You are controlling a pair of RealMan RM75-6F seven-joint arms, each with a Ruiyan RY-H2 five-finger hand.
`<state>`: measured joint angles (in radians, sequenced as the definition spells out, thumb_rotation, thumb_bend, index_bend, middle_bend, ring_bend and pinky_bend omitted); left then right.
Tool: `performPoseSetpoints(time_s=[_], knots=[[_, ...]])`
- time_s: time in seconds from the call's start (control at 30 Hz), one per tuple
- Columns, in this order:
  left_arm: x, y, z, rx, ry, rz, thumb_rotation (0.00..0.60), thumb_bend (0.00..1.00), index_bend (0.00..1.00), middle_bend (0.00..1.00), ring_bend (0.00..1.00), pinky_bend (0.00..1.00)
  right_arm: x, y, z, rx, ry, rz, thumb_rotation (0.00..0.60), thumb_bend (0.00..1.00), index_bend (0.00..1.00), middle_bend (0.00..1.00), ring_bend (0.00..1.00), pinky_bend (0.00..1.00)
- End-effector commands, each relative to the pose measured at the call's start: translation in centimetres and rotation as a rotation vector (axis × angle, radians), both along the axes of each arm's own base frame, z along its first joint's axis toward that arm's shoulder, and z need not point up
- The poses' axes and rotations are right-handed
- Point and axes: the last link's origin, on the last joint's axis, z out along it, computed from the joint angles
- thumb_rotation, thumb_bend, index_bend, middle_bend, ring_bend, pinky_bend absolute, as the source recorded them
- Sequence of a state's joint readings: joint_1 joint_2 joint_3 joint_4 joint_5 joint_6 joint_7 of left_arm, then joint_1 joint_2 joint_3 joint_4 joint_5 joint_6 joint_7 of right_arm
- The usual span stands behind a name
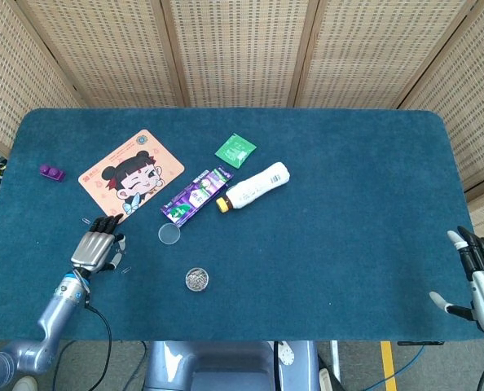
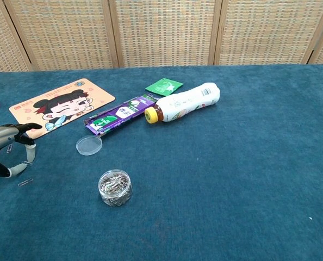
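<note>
My left hand (image 1: 97, 247) sits low over the blue table (image 1: 348, 204) near its front left edge, palm down, fingers spread a little and pointing toward the cartoon mat (image 1: 131, 175); dark fingertips (image 1: 105, 221) reach just over the mat's near corner. I see nothing gripped in it, so I'm calling it empty and parted. In the chest view that hand (image 2: 6, 149) shows at the left border, thumb hanging down to the cloth. Loose paper clips lie right around it: one paper clip (image 2: 25, 182) just in front of the thumb, another clip (image 2: 27, 162) beside the fingers, touching or not I can't tell. In the head view a clip (image 1: 125, 269) lies just right of the hand. The clear lid (image 1: 169, 234) lies flat further right, near but apart from the hand, and the small round tub of clips (image 1: 196, 279) stands beyond it toward the front edge, lid off. Purple pack (image 1: 196, 194) and white bottle (image 1: 253, 186) lie on their sides mid-table, yellow cap touching or almost touching the pack's end; green sachet (image 1: 235, 150) behind them. Small purple block (image 1: 51, 172) far left. My right hand (image 1: 480, 278) is at the table's front right corner, fingers level and apart, thumb out, holding nothing, well apart from everything.
</note>
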<state>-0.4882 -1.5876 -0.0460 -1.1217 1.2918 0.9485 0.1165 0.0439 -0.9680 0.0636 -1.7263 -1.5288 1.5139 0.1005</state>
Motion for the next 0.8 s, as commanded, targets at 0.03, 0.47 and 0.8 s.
performPoseSetpoints(time_s=[0.03, 0.47, 0.8], knots=[[0.0, 0.0, 0.0, -0.002, 0.002, 0.000, 0.600, 0.43, 0.84, 0.00, 0.00, 0.00, 0.0, 0.0, 0.0, 0.001, 0.000, 0.000, 0.600, 0.00, 0.00, 0.00, 0.00, 0.00], [-0.1, 0.0, 0.4, 0.020, -0.001, -0.015, 0.600, 0.44, 0.86, 0.00, 0.00, 0.00, 0.1, 0.0, -0.1, 0.003, -0.002, 0.004, 0.600, 0.00, 0.00, 0.00, 0.00, 0.00], [0.8, 0.1, 1.2, 0.043, -0.035, -0.043, 0.600, 0.44, 0.86, 0.00, 0.00, 0.00, 0.1, 0.0, 0.1, 0.001, -0.006, 0.003, 0.600, 0.00, 0.00, 0.00, 0.00, 0.00]])
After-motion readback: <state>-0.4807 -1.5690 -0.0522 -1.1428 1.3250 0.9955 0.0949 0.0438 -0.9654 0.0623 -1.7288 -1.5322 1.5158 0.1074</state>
